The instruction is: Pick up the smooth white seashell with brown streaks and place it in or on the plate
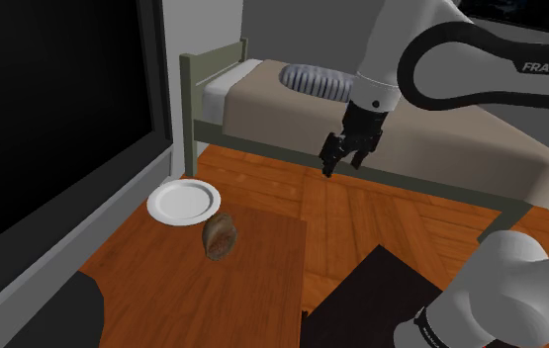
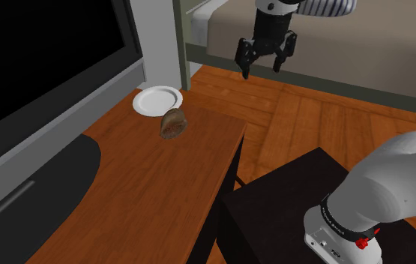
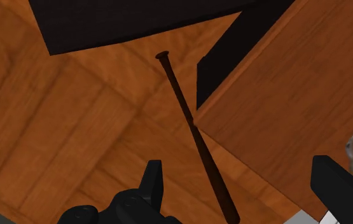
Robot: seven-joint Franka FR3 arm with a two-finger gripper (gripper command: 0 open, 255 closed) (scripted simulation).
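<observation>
Shoulder view: the black gripper (image 1: 344, 164) hangs in the air above the wooden floor (image 1: 381, 213), in front of the bed (image 1: 440, 138), its fingers spread apart and clasping nothing. The brownish seashell (image 1: 221, 237) stands on the wooden table (image 1: 262, 287), just beside the white plate (image 1: 183, 201) at the table's far corner, well apart from the gripper. In the wrist view, a dark baseball bat (image 3: 181, 102) lies on the floor beside the table's corner, between the parted fingers (image 3: 152, 181).
</observation>
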